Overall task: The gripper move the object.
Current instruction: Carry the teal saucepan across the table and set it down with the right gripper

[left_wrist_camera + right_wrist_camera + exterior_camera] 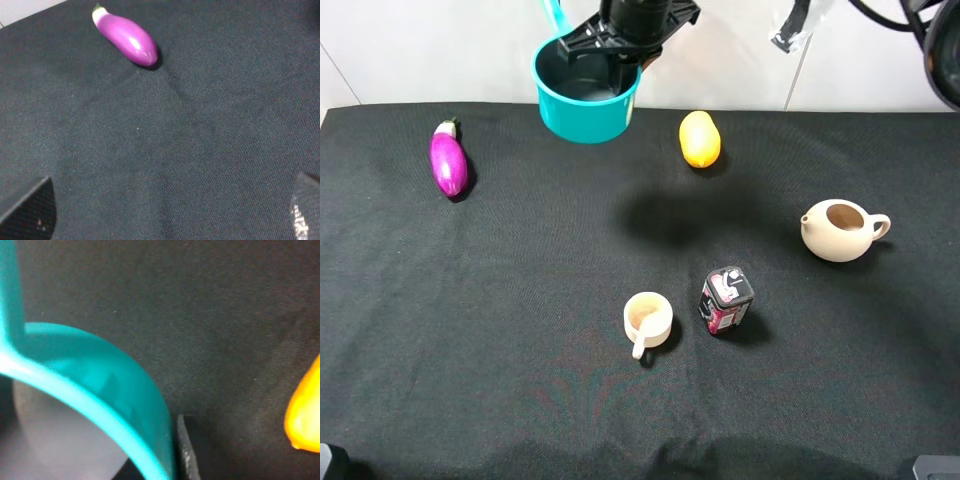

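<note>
The teal saucepan [585, 95], dark grey inside, hangs in the air at the back of the table, and its shadow falls on the cloth further forward. Its teal handle [555, 15] points up and back. My right gripper [620, 60] is shut on the pan's right rim from above. In the right wrist view the teal wall [125, 390] curves across the left of the frame, with one black finger [188, 452] pressed to its outside. My left gripper [167, 215] is open and empty, high over the cloth; it does not show in the exterior high view.
On the black cloth lie a purple eggplant [448, 160] [127, 36] at the back left, a yellow fruit [700, 138] [305, 415] beside the pan, a beige teapot [840, 230] at right, and a small beige cup [647, 318] and a small tin [726, 300] in the middle.
</note>
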Robot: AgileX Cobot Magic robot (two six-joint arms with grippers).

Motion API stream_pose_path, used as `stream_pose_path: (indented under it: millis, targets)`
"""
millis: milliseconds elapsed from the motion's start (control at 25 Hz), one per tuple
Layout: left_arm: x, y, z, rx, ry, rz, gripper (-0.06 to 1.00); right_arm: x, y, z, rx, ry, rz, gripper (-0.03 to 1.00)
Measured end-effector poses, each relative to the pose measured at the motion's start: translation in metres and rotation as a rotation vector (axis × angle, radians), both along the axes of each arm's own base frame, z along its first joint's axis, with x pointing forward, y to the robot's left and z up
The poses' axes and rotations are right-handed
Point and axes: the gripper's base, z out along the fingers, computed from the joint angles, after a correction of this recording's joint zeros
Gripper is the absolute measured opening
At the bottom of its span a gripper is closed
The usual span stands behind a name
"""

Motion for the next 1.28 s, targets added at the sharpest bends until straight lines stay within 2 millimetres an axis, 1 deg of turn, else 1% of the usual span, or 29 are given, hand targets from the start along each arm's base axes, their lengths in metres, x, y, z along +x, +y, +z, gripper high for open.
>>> stream_pose_path:
  millis: [240,520,840,1120,1280]
  targets:
    - [0.0,0.0,0.0,0.0,0.0,0.0,0.99,0.008,-0.019,0.0,-0.01,0.013,-0.04,0.0]
    - [0.0,0.0,0.0,0.0,0.0,0.0,0.99,0.015,-0.06,-0.003,-0.041,0.058,-0.12,0.0]
    - [0.0,0.0,0.0,0.0,0.0,0.0,0.99,0.028,-0.092,0.005,-0.043,0.044,-0.186,0.0]
    - [0.0,0.0,0.0,0.0,0.0,0.0,0.99,0.04,-0.124,0.016,-0.046,0.014,-0.255,0.0]
    - [0.0,0.0,0.0,0.0,0.0,0.0,0.99,0.041,-0.146,0.014,-0.072,0.028,-0.298,0.0]
